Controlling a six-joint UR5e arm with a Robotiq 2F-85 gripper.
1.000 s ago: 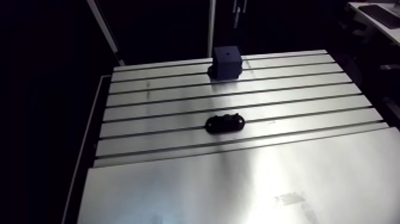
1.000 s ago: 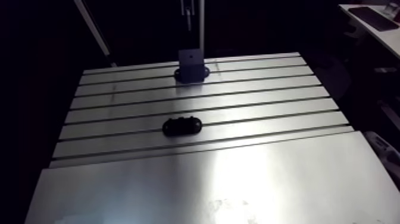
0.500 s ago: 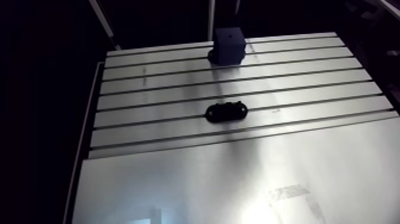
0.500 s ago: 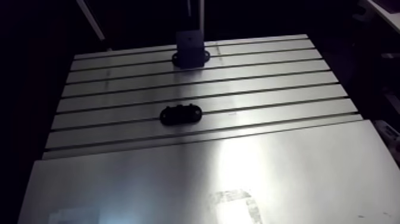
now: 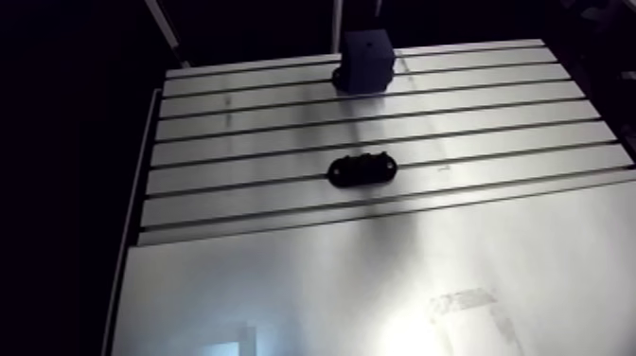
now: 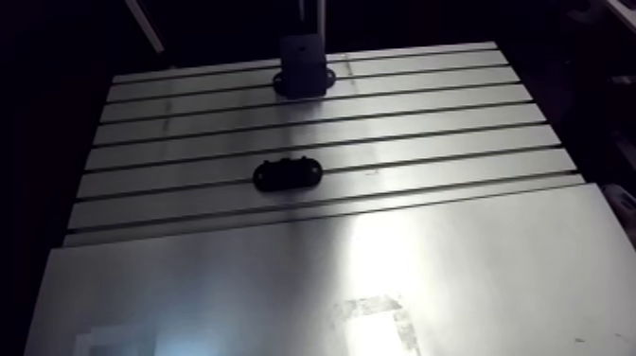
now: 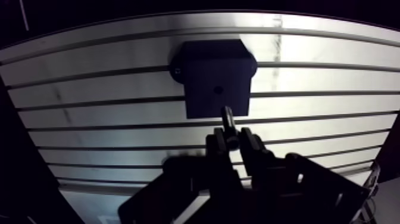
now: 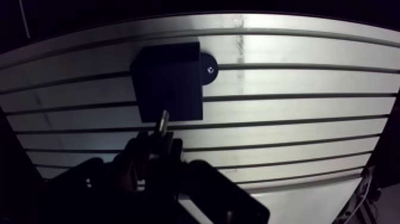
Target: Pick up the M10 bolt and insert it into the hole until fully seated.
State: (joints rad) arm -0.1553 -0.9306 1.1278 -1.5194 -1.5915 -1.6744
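you have one dark block (image 7: 214, 71) on the slotted table (image 5: 379, 284), upper middle of the arm view, and its small hole (image 7: 218, 90) shows open, with nothing in it. one bolt (image 7: 227, 118) is clamped between the two fingers (image 7: 218, 145) of the gripper (image 7: 233, 142); in the wrist view its tip pokes out ahead of them, over the block's near edge, short of the hole. one black oval piece (image 5: 361, 169) lies mid-frame in the arm view, well apart from the block; whether it holds anything you cannot tell
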